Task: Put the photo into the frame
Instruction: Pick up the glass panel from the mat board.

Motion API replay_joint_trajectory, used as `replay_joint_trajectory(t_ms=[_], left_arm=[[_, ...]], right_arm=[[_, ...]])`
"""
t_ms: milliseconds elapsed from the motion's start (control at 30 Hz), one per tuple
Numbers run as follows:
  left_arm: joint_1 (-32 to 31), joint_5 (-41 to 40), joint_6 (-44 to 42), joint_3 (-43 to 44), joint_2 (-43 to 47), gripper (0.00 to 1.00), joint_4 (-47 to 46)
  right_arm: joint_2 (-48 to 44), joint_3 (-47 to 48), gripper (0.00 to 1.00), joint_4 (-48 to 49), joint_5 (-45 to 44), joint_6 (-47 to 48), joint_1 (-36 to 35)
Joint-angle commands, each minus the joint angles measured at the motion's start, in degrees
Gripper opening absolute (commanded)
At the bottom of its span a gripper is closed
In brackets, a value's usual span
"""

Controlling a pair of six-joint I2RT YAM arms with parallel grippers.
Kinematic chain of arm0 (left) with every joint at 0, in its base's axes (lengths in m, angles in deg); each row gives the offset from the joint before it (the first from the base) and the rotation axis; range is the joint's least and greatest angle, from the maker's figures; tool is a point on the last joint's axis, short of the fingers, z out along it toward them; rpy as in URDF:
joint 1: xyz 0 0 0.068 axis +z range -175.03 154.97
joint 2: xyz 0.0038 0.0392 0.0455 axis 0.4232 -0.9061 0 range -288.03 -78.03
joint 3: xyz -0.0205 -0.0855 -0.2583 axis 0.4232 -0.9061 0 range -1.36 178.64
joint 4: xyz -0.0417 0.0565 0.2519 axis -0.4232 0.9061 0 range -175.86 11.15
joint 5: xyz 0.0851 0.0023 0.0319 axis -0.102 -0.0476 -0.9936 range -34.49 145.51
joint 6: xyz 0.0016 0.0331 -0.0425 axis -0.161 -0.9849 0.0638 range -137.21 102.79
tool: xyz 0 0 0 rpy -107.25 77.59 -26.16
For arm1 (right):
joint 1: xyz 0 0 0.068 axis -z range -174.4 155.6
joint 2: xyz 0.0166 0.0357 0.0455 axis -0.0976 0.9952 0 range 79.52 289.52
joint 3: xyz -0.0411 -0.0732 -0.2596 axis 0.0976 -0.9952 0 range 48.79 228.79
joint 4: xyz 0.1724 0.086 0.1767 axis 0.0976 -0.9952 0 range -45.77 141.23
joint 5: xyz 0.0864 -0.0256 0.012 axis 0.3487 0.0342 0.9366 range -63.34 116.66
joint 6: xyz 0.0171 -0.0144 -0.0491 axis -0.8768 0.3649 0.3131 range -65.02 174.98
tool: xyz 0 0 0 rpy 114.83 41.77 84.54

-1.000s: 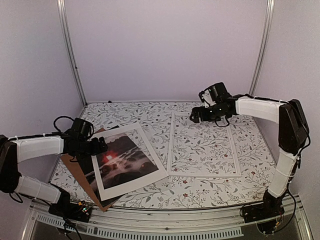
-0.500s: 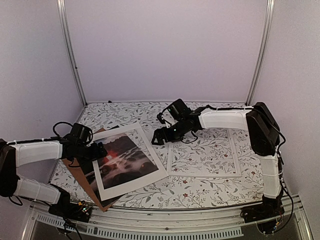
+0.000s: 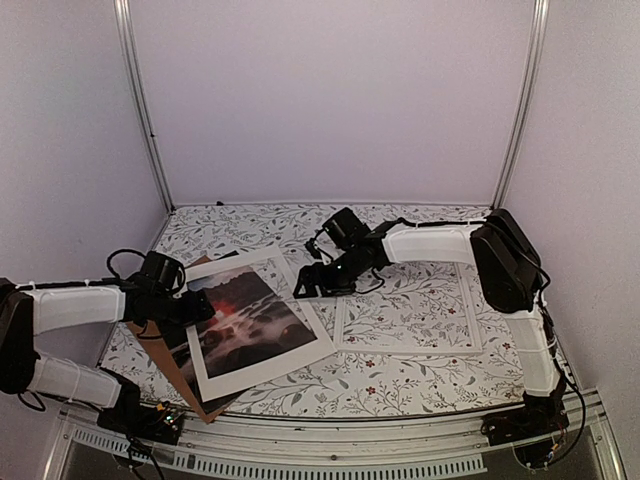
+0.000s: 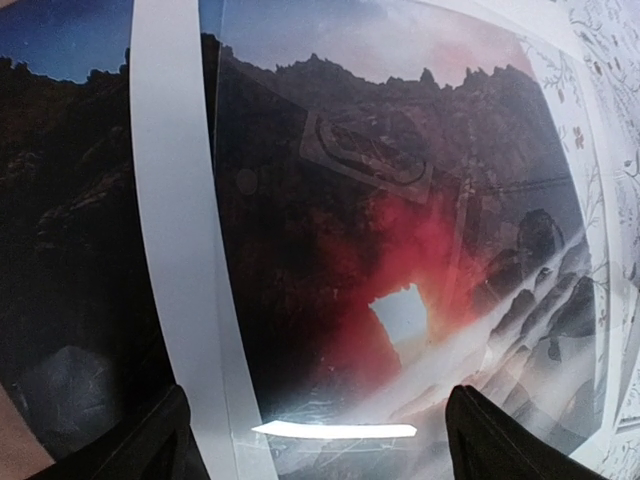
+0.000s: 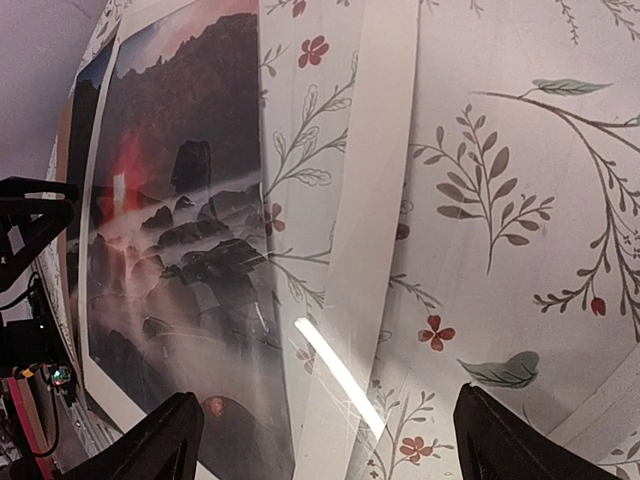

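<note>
Photo [image 3: 245, 318]: dark glossy landscape print with a red-orange glow at centre. It lies flat, lower left of centre in the overhead view, under a flat white mat with a window cutout [image 3: 262, 368]. A brown backing board [image 3: 150, 338] sits beneath both, poking out at left.

White rectangular frame [image 3: 410, 347]: flat just right of the stack, floral pattern showing through its clear pane.

Left gripper [image 3: 197, 305]: low over the photo's left edge, jaws spread wide.

Right gripper [image 3: 303, 287]: low by the mat's upper right edge, beside the frame's left rim, jaws likewise spread.

Floral-print table [image 3: 250, 225] under all.
</note>
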Motion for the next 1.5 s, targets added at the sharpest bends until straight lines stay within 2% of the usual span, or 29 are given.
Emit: replay_joint_trajectory(t_ms=[0,633,1233,1467], left_arm=[[0.6,2.2,-0.2,-0.8,-0.3,0.91,-2.4],[0.6,4.2,0.7,-3.4,-2.3,0.9,-5.9],[0.3,5.6,2.3,-7.3,-2.0,0.89,-9.6],[0.2,5.5,2.2,-7.3,-1.9,0.89,-9.5]], right_arm=[[2.3,2.6,0.91,-1.5,0.9,-1.7,-0.4],[5.8,3.1,0.89,0.0,5.2,-6.0,-0.4],[2.5,-2.5,0.7,10.5,11.8,-13.3,2.1],[2.2,-2.1,0.68,11.2,12.0,-13.6,2.2]])
